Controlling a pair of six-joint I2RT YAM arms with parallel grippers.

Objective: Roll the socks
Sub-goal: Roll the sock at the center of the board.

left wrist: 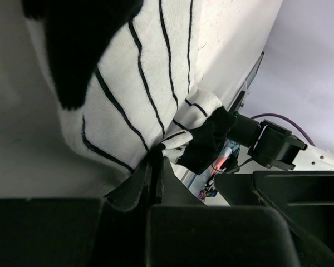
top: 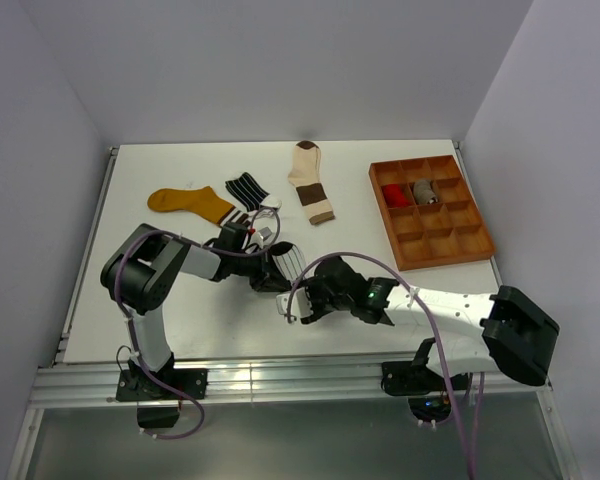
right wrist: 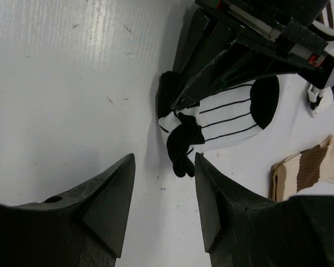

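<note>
A white sock with thin black stripes [left wrist: 128,100] lies on the table, its black cuff end [right wrist: 183,146] bunched up. My left gripper [left wrist: 156,162] is shut on the sock's edge, near that bunched end; from above it sits at mid-table [top: 270,272]. My right gripper [right wrist: 162,161] stands open just short of the black end and touches nothing. In the top view the right gripper [top: 298,300] is right beside the white striped sock [top: 286,260]. Farther back lie a mustard sock [top: 190,203], a black sock with white stripes [top: 247,189] and a cream sock with brown bands [top: 311,182].
An orange-brown compartment tray [top: 460,243] sits at the right, with a red bundle [top: 394,193] and a grey bundle [top: 425,190] in two back compartments. The cream sock [right wrist: 306,172] shows at the right edge of the right wrist view. Grey walls enclose the table.
</note>
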